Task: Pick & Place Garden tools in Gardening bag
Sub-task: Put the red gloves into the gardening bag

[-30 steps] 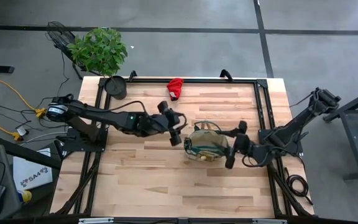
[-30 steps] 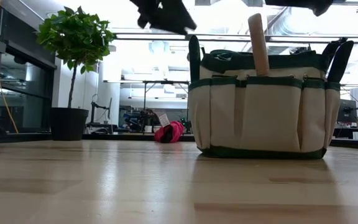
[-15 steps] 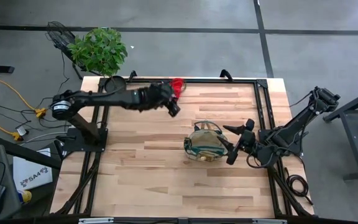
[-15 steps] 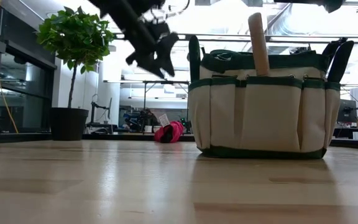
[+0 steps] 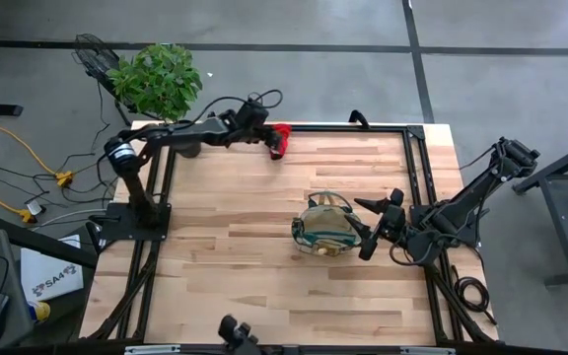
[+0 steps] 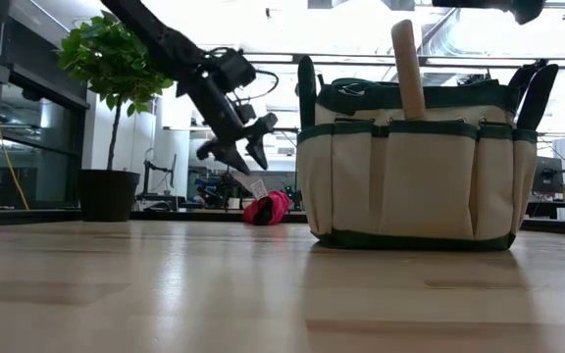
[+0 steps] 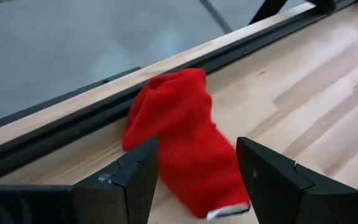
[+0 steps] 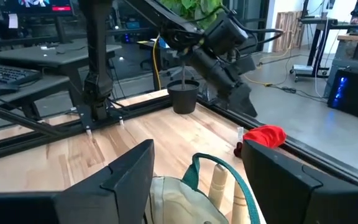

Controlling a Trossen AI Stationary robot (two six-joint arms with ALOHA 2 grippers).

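The left gripper hovers at the red glove by the table's far edge. The right gripper sits just beside the gardening bag, fingers spread.

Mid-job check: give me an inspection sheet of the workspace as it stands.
Surface: wooden table, dark frame rails along its edges.
Job's things: red glove at the far edge; gardening bag upright, wooden handle sticking out.
Clutter: potted plant at the far left corner.
Grippers: left gripper open, over the glove; right gripper open, beside the bag.
Cables: yellow cable on the floor, left.
Surroundings: grey floor; desks, equipment.
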